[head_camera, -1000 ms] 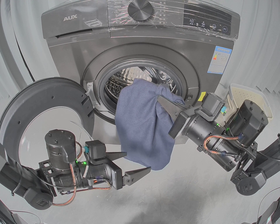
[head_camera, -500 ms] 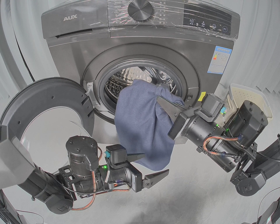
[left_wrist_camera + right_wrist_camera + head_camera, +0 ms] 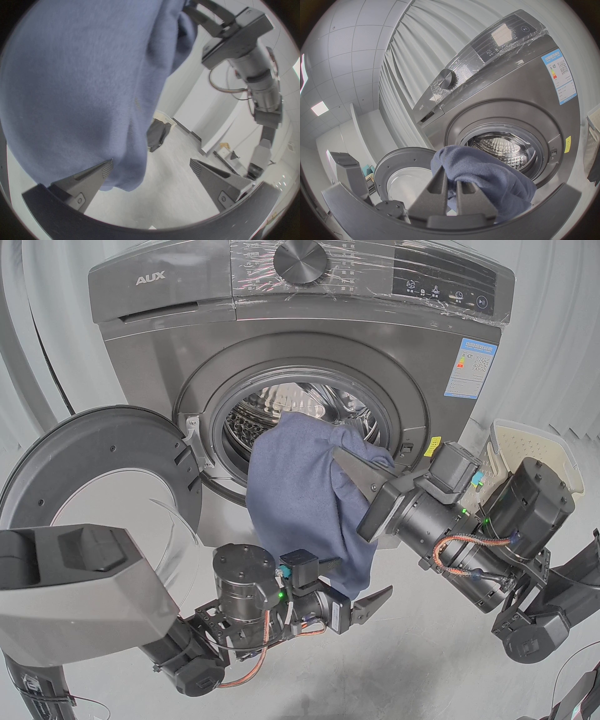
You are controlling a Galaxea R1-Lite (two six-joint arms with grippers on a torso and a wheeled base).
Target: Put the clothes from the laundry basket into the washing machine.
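A blue garment (image 3: 300, 496) hangs in front of the washing machine's (image 3: 187, 352) open drum (image 3: 294, 402), its top against the drum's lower rim. My right gripper (image 3: 340, 455) is shut on the garment's upper right part; in the right wrist view the fingers (image 3: 439, 184) pinch the cloth (image 3: 493, 178). My left gripper (image 3: 357, 579) stands open at the garment's bottom hem. In the left wrist view the cloth (image 3: 78, 87) hangs partly between its fingers (image 3: 103, 170).
The round door (image 3: 106, 452) is swung open to the left. A white laundry basket (image 3: 531, 440) stands right of the machine, behind my right arm; a dark garment (image 3: 157, 134) hangs over its edge. Bare grey floor (image 3: 406, 665) lies in front.
My left arm has swung right, bringing its open gripper from below left of the garment across to the hem. The right gripper and garment have barely shifted.
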